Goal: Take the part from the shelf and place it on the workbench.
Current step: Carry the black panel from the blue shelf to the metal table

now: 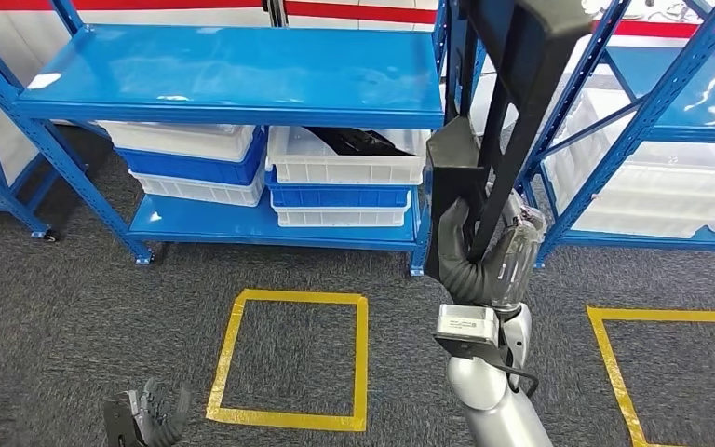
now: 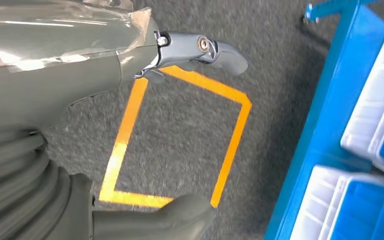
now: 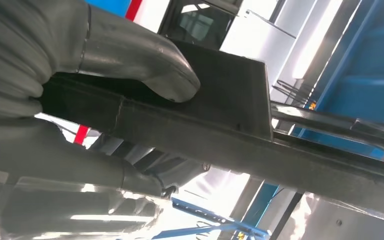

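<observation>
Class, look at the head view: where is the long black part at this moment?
The black part is held upright in the right hand, right of centre in the head view, in front of the blue shelf and its white bins.

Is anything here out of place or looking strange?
Nothing looks damaged or spilled. The right hand holds the long black part upright before the blue shelf; the crates sit stacked neatly.
</observation>
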Robot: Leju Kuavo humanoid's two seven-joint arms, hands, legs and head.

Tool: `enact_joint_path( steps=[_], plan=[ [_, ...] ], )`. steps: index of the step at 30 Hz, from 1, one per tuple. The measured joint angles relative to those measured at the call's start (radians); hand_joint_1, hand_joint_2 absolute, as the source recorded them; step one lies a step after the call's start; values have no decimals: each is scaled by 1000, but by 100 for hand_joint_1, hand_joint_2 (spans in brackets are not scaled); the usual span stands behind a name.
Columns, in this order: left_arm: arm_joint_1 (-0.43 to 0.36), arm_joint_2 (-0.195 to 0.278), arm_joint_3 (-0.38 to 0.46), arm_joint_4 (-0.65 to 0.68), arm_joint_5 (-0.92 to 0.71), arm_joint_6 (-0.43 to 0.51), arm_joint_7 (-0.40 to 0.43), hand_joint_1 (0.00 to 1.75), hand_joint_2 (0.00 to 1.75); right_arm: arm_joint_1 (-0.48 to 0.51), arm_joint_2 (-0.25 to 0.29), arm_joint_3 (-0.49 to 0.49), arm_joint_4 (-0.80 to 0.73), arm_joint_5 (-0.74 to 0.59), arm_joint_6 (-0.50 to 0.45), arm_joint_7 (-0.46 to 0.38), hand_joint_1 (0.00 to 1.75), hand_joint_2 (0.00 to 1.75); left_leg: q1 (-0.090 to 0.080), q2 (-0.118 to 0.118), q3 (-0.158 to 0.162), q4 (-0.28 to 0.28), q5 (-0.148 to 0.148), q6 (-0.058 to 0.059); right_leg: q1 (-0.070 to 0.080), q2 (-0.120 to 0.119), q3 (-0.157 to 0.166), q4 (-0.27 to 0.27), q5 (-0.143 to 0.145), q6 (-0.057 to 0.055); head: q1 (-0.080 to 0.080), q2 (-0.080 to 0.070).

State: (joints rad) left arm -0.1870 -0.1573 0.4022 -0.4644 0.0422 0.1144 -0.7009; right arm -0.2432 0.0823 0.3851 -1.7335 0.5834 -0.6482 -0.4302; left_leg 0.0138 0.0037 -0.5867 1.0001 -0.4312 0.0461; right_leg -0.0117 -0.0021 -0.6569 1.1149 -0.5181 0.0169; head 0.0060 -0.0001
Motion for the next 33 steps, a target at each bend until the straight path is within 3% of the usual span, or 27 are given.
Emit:
enact_joint_path(
  steps=[2,3,4,6,8,10,12,13,15,17,18,19,20,22,24,26,28,29,31,33],
  plan=[
    [1,0,4,-1,0,0,0,0,175,2,-7,0,0,-2,0,-1,175,175,-3,0,-34,0,26,5,0,0,-32,126,-77,-9,3,0],
    [3,-1,5,-1,0,-1,0,0,175,4,-10,0,0,-2,0,-1,175,175,-5,1,-51,0,39,5,0,0,-33,173,-91,-5,4,0],
    [4,-1,5,-1,0,-1,0,0,175,5,-12,1,0,-2,0,-1,175,175,-6,1,-68,1,51,4,0,0,-19,187,-83,3,4,0],
    [6,-1,6,-1,0,-1,0,0,175,6,-16,1,0,-2,0,-1,175,175,-7,0,-99,2,77,-1,1,0,60,112,-42,18,4,0],
    [8,-1,7,-2,0,-1,0,0,175,6,-17,1,-1,-2,0,-1,175,175,-10,0,-120,4,100,-9,8,0,169,-42,-35,15,6,0],
    [10,-1,7,-3,0,-1,0,0,175,6,-18,0,-3,-2,-1,-1,175,175,-11,0,-127,-1,123,-18,16,2,217,-131,-48,7,9,0],
    [13,-1,8,-5,0,-1,0,0,175,6,-18,0,-4,-4,-1,-2,175,175,-9,-2,-131,-7,138,-26,10,2,205,-137,-34,0,11,0],
    [15,0,9,-6,0,-1,0,0,175,6,-19,0,-4,-7,-2,-3,175,175,-7,-3,-138,2,120,-32,4,1,198,-137,-24,-8,11,0],
    [19,0,11,-7,0,-1,0,0,175,7,-19,1,-4,-20,-3,-8,175,175,-1,-5,-162,79,27,-45,-7,-3,181,-136,1,-25,6,0],
    [22,0,13,-8,0,-4,0,0,175,8,-20,1,-4,-36,-6,-16,175,175,5,-6,-190,221,-73,-57,-5,-5,159,-134,24,-31,4,0],
    [23,0,16,-9,0,-6,0,0,175,9,-22,1,-3,-42,-7,-19,175,175,9,-6,-196,280,-92,-62,-5,-5,145,-133,34,-29,4,0],
    [25,0,19,-9,0,-7,0,0,175,10,-24,1,-2,-48,-9,-20,175,175,13,-6,-187,310,-88,-66,-6,-5,132,-131,42,-26,3,0],
    [26,0,21,-10,0,-9,0,0,175,11,-27,1,-2,-53,-11,-21,175,175,18,-6,-162,305,-69,-69,-8,-5,120,-127,50,-21,3,0],
    [28,0,24,-14,-2,-9,0,0,175,11,-31,0,-1,-60,-16,-22,175,175,28,-6,-66,196,-34,-77,-12,-5,97,-114,59,-11,3,0],
    [27,-1,26,-20,-8,-10,0,0,175,8,-35,-1,-1,-64,-20,-22,175,175,27,-14,15,78,-41,-80,-10,-6,79,-102,67,2,2,0],
    [27,-1,28,-24,-14,-11,0,0,175,5,-37,-3,-1,-65,-24,-22,175,175,17,-19,27,41,-50,-72,-7,-6,65,-98,81,22,1,0],
    [26,-1,30,-25,-18,-11,0,0,175,6,-42,-6,-2,-65,-29,-21,175,175,10,-15,10,33,-37,-51,-6,-4,48,-89,80,38,2,0],
    [25,-1,31,-25,-20,-12,0,0,175,8,-46,-8,-2,-65,-31,-21,175,175,7,-12,0,29,-26,-35,-5,-3,32,-68,60,37,5,0],
    [22,-1,33,-25,-23,-12,0,0,175,11,-53,-12,-2,-65,-33,-21,175,175,1,-7,-24,26,-4,-9,-6,-1,-4,25,-22,22,11,0],
    [20,-1,34,-25,-24,-12,0,0,175,15,-59,-14,-3,-64,-35,-21,175,175,-7,-5,-51,26,16,3,-1,-1,-27,147,-87,13,16,0]
  ],
)
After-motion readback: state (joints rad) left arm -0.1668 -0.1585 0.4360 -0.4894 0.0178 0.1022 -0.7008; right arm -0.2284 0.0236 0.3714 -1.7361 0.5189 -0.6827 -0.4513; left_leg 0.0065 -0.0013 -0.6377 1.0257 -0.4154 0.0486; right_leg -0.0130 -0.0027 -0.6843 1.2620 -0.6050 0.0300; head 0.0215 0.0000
